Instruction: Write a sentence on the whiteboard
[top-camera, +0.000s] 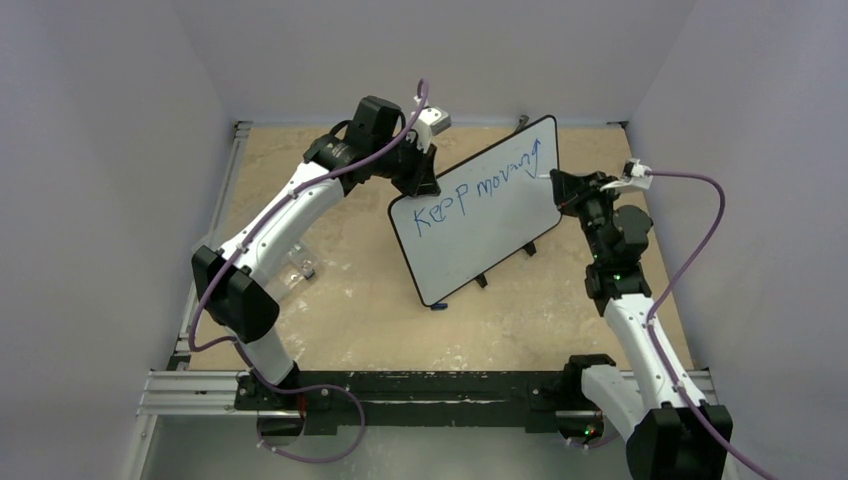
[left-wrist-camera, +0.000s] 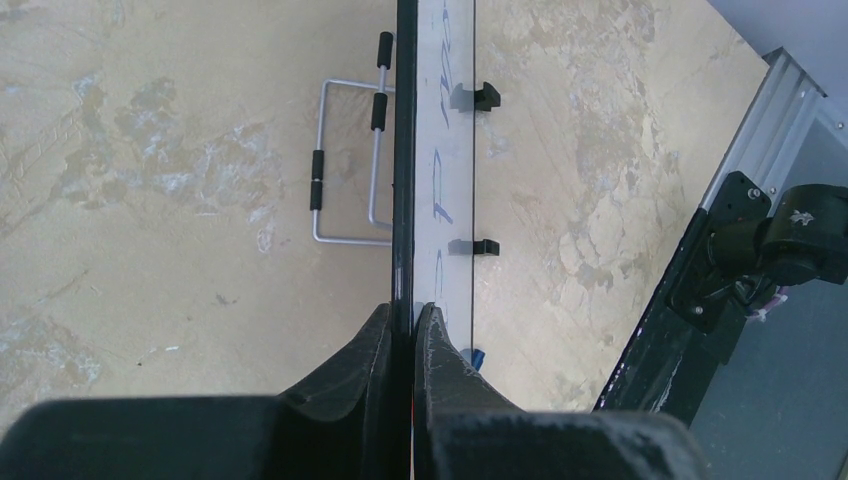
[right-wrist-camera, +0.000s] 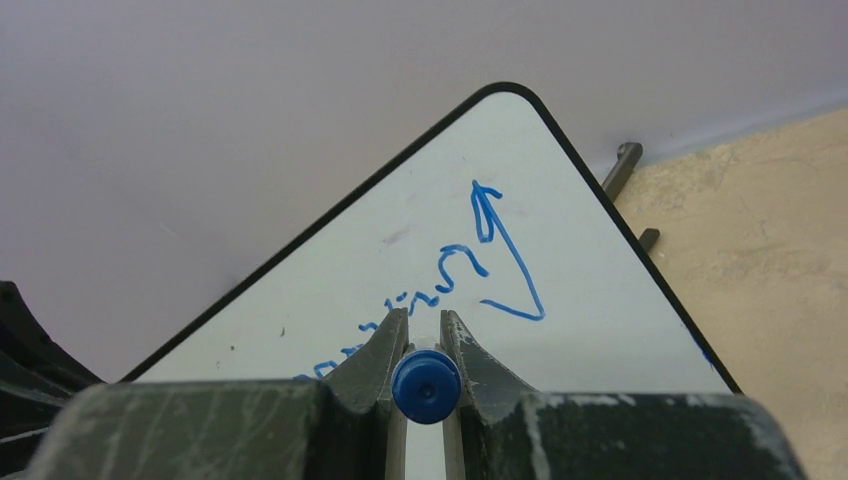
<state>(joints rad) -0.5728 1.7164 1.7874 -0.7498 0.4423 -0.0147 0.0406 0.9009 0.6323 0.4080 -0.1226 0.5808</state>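
From above we see the whiteboard (top-camera: 480, 215) standing on the tabletop (top-camera: 350, 310), its sentence (top-camera: 480, 190) blue; wrist views and this one show the left pincer (left-wrist-camera: 411, 330) clamping its edge, the right pincer (right-wrist-camera: 425, 335) gripping a marker (right-wrist-camera: 426, 386).

White whiteboard (top-camera: 480, 245) (black rim) bears blue sentence (top-camera: 485, 190); table (top-camera: 350, 310) mottled tan.

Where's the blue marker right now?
In the right wrist view, the blue marker is pinched in the right gripper, aimed at the whiteboard by the blue writing.
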